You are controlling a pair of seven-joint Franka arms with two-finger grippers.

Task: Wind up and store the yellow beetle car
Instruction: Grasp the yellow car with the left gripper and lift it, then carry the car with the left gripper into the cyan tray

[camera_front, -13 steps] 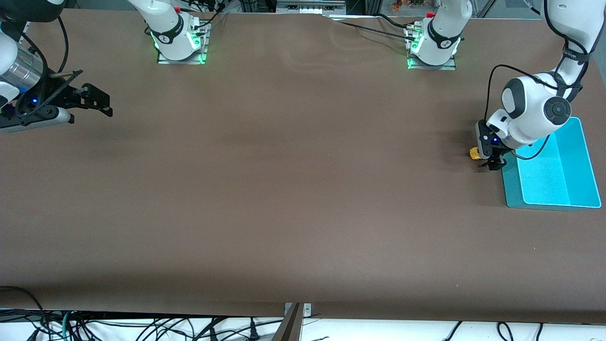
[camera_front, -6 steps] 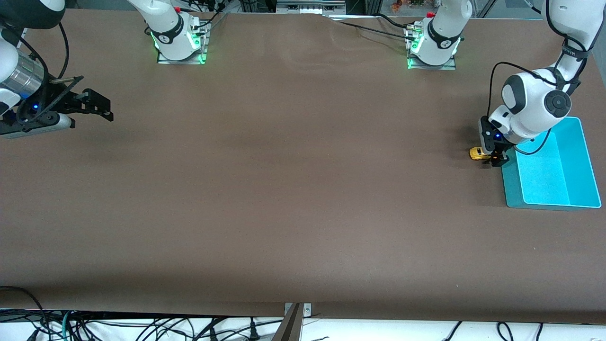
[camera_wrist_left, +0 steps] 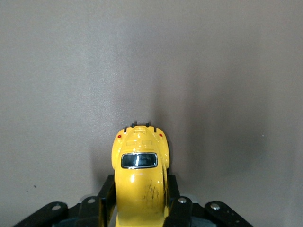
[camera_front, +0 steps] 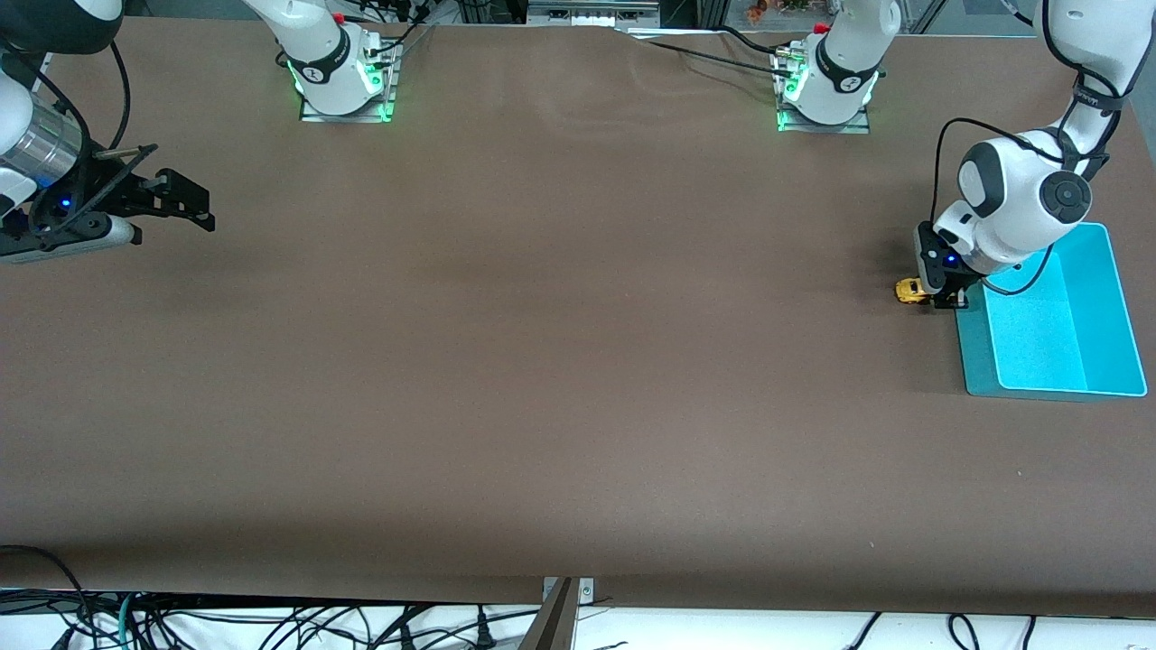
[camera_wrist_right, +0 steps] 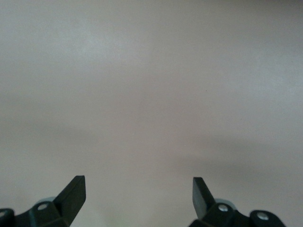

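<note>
Now yellow beetle car [camera_wrist_left: 140,182] clamped between fingers of left gripper [camera_front: 939,298], low on table [camera_front: 542,361] beside teal bin [camera_front: 1052,390]. Winding judged in hand; pull-back stroke along table needed next. Right gripper [camera_wrist_right: 137,194] held wide open, empty, waiting at right arm's end.

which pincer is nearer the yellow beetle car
Left. The left pincer is shut on the yellow beetle car beside the teal bin; the right pincer waits open at the table's right-arm end.

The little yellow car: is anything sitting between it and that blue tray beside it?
Yes, the left gripper. The left gripper is shut on the yellow beetle car, right beside the blue tray, with the gripper's fingers between. The right gripper waits open at the right arm's end.
</note>
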